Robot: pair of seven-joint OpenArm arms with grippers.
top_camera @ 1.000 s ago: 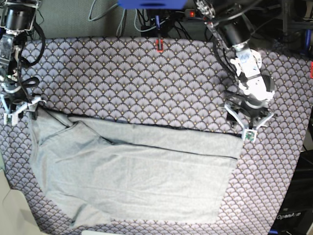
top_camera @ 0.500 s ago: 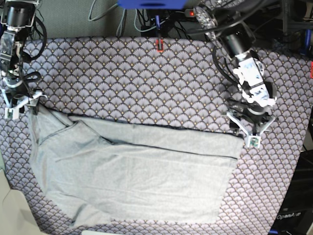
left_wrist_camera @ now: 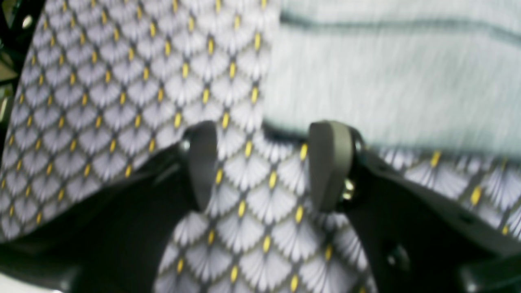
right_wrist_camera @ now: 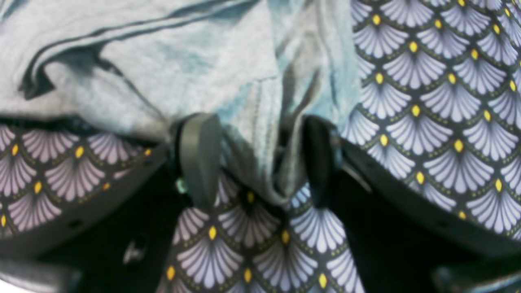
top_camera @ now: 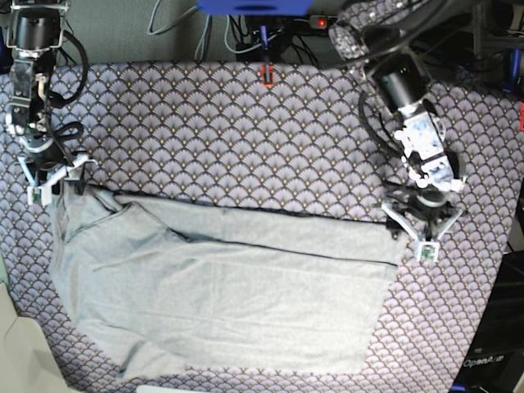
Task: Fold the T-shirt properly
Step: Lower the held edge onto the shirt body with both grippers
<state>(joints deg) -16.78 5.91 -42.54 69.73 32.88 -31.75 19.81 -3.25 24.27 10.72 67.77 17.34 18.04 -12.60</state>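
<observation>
Grey knit lies spread across the near half of the tablecloth, with one long fold already running across the shirt and the corners on the far edge next to be taken. To do this step well, I judge both arms should grip their corners at the same height, pinch through every layer at the seam, and lift evenly so the cloth does not skew or drag into wrinkles.

On the right gripper the jaws stand moderately apart with a bunched corner of the shirt sitting between the pads; the fabric reaches well into the gap, so closing there should catch it, though the bunching may mean an uneven bite. In the base view this gripper sits at the shirt's far corner on that side.

By contrast the left gripper is open over bare tablecloth, with the shirt's hem corner just beyond its fingertips, touching neither pad. It likely needs to advance a little before closing. Seen from the base camera, that gripper hangs just beside the shirt's other far corner.
</observation>
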